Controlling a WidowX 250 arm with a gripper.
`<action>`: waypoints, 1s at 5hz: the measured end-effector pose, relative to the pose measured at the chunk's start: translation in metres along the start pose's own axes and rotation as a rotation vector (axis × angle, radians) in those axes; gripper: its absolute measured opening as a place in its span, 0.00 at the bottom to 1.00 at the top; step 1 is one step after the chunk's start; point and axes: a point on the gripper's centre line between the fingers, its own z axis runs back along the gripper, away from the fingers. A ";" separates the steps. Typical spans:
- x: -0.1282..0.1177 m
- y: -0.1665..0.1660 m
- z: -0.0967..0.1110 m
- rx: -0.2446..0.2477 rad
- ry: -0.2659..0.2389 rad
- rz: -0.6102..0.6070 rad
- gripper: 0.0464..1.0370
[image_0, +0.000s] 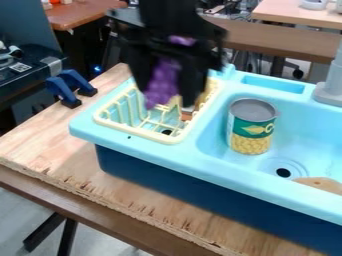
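My end effector (165, 95) hangs over the cream dish rack (137, 131) at one end of a light-blue toy sink (200, 159), my arm cut off by the top edge of the view. My two black fingers stand part-way open, one on each side of a bumpy purple thing (162, 82) that I have hold of. It looks like a toy bunch of grapes, but its edges are hard to make out, and my fingers hide part of it; a bit of purple also shows higher up, among my dark parts. Its lower end hangs in front of the rack from where I look, and I cannot tell how high above the rack it is. Behind it, between the rack's bars, I see something brownish-orange (187, 115), too covered for me to name. In the basin beside the rack, a can (251, 127) with a green and yellow label stands upright, near the drain (283, 172). Past the drain lies a tan, flat-looking piece (322, 184), cut off by the right edge, so I cannot tell its full shape. The grey faucet (330, 82) is cut off there too. The sink sits on a wooden desk (100, 192) with a rough front edge, and two blue clamps (67, 87) grip its far side, by the rack end.
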 end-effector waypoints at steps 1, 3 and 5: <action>0.011 0.028 -0.003 0.046 -0.037 0.138 0.72; 0.052 0.054 -0.056 0.083 0.031 0.273 0.72; 0.065 0.072 -0.088 0.073 0.114 0.323 0.72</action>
